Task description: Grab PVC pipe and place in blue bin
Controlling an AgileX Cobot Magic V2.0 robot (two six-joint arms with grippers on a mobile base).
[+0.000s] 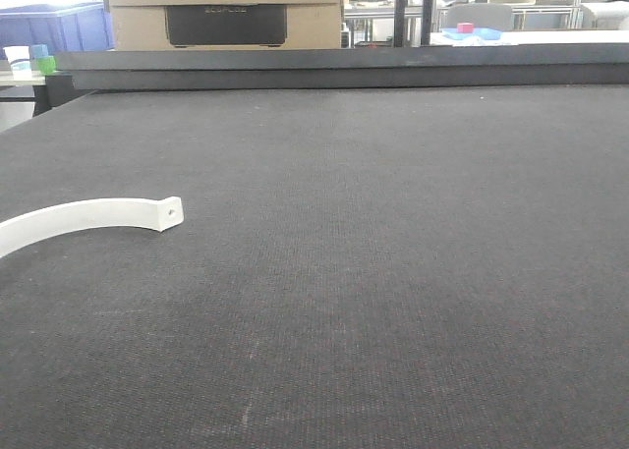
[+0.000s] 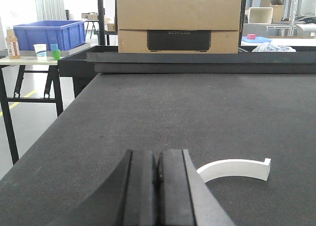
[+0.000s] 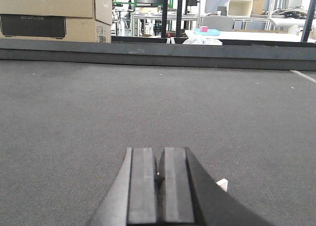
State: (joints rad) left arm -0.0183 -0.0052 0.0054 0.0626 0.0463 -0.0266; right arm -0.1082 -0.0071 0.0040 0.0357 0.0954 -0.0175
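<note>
Dark grey textured matting (image 1: 393,272) covers the wide work table, and a cardboard box (image 2: 177,23) stands past its raised far edge. The white PVC pipe (image 1: 88,216) lies on the matting as a slim arc (its squared-off end, pierced by 1 small hole, points right in the front view). The left gripper (image 2: 158,161) has its 2 black fingers pressed together with nothing between them, and the pipe is just beside it on the right. The right gripper (image 3: 160,161) is likewise closed tight and empty. The blue bin (image 2: 49,34) sits on a separate side table, well apart from the pipe.
</note>
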